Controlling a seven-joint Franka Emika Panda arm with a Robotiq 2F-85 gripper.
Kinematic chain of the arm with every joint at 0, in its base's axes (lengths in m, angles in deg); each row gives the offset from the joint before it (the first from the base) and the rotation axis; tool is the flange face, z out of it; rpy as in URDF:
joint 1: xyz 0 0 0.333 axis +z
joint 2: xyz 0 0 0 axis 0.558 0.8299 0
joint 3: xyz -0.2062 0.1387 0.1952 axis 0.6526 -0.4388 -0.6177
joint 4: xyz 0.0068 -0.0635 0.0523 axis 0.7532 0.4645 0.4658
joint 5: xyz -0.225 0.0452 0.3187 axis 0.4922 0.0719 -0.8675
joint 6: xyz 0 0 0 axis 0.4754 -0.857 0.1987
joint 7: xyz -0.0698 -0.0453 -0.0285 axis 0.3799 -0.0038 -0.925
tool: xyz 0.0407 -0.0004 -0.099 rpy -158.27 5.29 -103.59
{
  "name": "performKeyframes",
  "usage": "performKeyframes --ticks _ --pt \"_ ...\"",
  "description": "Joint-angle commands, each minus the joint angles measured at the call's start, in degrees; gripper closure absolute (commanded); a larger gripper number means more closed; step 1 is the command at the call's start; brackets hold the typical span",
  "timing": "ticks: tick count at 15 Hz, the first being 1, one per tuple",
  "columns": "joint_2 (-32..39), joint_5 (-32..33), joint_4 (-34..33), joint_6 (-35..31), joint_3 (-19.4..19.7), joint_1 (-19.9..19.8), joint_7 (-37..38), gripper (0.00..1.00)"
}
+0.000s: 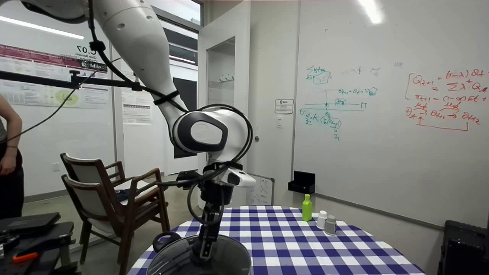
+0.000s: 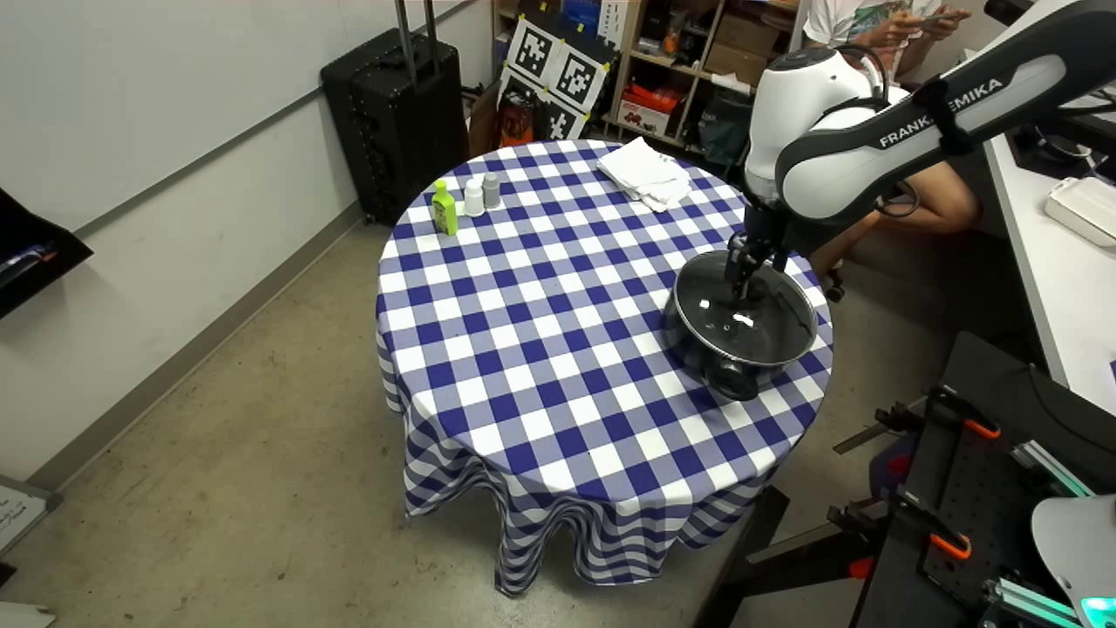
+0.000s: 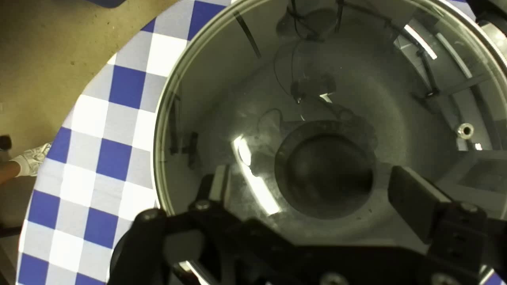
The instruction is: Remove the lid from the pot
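Wide-spread fingers (image 3: 416,206) flank the knob (image 3: 324,178) of the lid (image 2: 754,330) on the pot (image 2: 689,349), beneath an arm (image 2: 872,167) lettered "FRANK" and "EMIKA".

"FRANK… EMIKA" on robot arm (image 2: 902,144), red "(1-λ)" on whiteboard (image 1: 386,149)

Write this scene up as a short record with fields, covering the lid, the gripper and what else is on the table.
task item: glass lid, on the black pot, not yet removed
lid detail: dark round knob at its middle
end effector: gripper, open, jaws on either side of the knob in the wrist view
standing items: green bottle, white container, gray container
lying item: folded white cloth
table covering: blue-and-white checked tablecloth
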Motion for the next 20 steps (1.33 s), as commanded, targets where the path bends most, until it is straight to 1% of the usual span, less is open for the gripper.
performKeyframes --ticks 1,6,9,15,16,17,19,20 --pt "2.04 -2.02 -2.80 3.06 -1.01 -1.29 -2.27 0.00" --pt "2.95 -6.82 -4.87 6.36 -3.08 -3.50 -5.58 0.00" --pt "3.46 -9.30 -6.16 8.10 -3.60 -4.34 -7.04 0.00" --pt "4.29 -10.27 -7.48 9.84 -3.31 -5.24 -8.11 0.00" --pt "4.38 -10.05 -7.63 10.03 -3.14 -5.23 -7.84 0.25" --pt "4.44 -9.96 -7.72 10.02 -3.07 -5.26 -7.72 0.26" --pt "4.48 -9.65 -7.64 9.78 -2.98 -5.11 -7.44 0.40" --pt "4.55 -9.62 -7.62 9.83 -2.97 -5.06 -7.33 0.49"
